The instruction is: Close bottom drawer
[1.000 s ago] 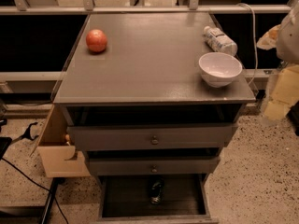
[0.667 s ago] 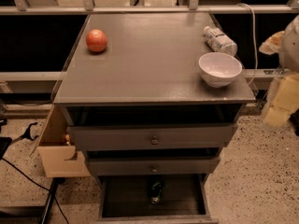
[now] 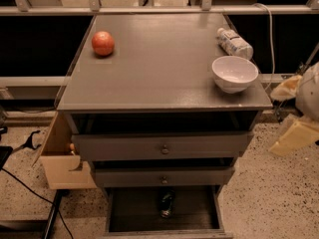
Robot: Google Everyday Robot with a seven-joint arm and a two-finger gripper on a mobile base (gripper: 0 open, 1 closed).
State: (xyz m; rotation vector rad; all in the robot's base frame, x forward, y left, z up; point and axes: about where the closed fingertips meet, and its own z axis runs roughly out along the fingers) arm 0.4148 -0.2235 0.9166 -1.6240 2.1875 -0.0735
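The grey cabinet (image 3: 164,83) has three drawers. The bottom drawer (image 3: 134,213) stands pulled well out, its dark inside showing, and its front runs along the lower edge of the view. A dark can (image 3: 166,204) lies in it. The middle drawer (image 3: 163,177) and the top drawer (image 3: 162,146) stick out only a little, each with a small round knob. My gripper (image 3: 297,132), cream and white, hangs at the far right, beside the cabinet a little above the height of its top, apart from every drawer.
On the cabinet top sit a red apple (image 3: 102,43), a white bowl (image 3: 235,73) and a lying plastic bottle (image 3: 234,43). A light wooden box (image 3: 60,156) stands against the cabinet's left side. Cables lie on the speckled floor at the left.
My gripper has dropped lower at the right of the cabinet, but is still above tabletop height. The drawers and the things on top have not moved.
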